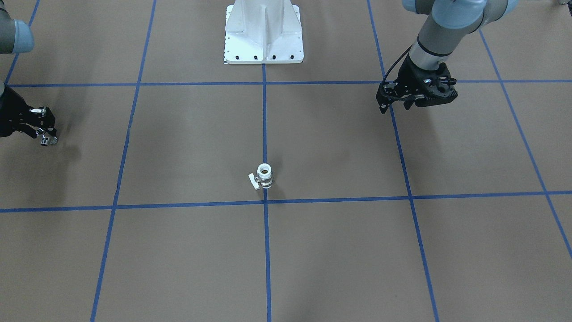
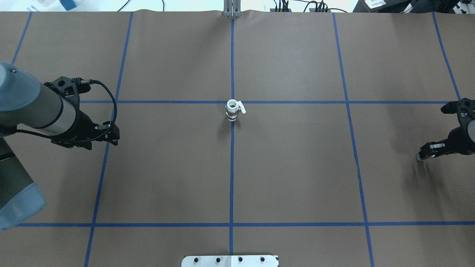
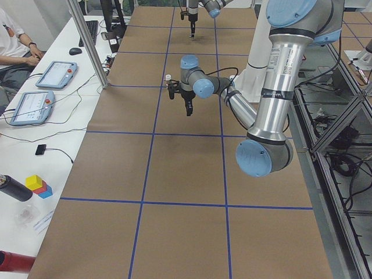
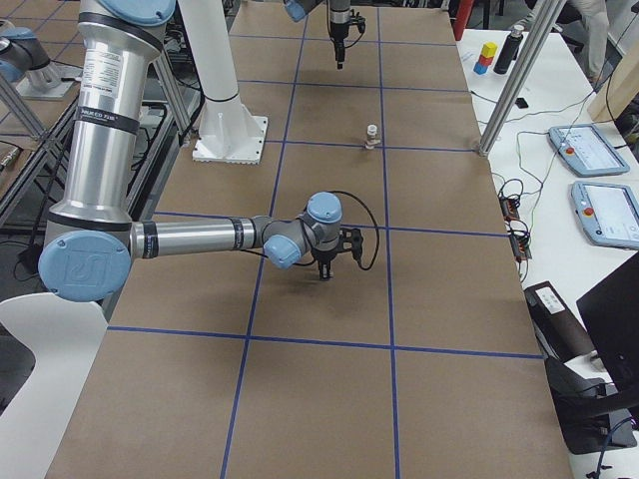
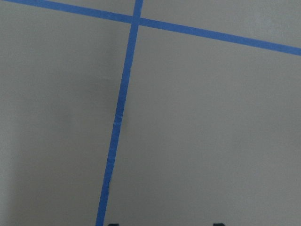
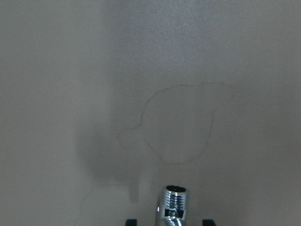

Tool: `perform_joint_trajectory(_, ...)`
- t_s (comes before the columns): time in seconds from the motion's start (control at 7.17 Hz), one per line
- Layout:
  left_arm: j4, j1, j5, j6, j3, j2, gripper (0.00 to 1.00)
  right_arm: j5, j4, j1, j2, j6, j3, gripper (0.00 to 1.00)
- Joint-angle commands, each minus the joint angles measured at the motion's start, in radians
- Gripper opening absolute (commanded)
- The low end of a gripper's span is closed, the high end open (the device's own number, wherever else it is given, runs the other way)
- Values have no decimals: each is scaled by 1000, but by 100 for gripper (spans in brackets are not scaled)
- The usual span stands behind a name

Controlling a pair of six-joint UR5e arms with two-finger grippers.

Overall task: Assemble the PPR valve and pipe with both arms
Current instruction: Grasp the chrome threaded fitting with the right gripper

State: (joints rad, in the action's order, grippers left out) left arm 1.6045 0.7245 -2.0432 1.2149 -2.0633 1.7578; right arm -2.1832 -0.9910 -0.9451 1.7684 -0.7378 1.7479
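The PPR valve (image 1: 263,175) stands upright on the centre blue line, its white end up and its pale handle to one side; it also shows in the overhead view (image 2: 232,110). My right gripper (image 1: 45,135) is far out at the table's right side, closing on the small chrome pipe (image 1: 47,141), low over the paper. In the right wrist view the pipe's threaded end (image 6: 173,203) sticks out between the fingers. My left gripper (image 2: 111,136) hangs over the left side, far from the valve, open and empty.
The white pedestal base (image 1: 263,33) stands at the robot's edge. Blue tape lines (image 5: 117,117) divide the brown paper. Tablets (image 3: 55,74) and coloured blocks (image 3: 38,186) lie on the side bench beyond the table's far edge, beside metal posts (image 3: 87,43).
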Motion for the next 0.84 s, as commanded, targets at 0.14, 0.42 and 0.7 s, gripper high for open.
perform_joint_trajectory(0.14, 0, 1, 0, 0, -1, 2, 73, -1, 0, 0, 0, -2, 1, 18)
perform_joint_trajectory(0.42, 0, 1, 0, 0, -4, 2, 73, -9, -2, -1, -18, -3, 15, 0)
perform_joint_trajectory(0.7, -2, 7, 0, -5, -8, -1, 73, -12, -18, -1, -108, -91, 10, 0)
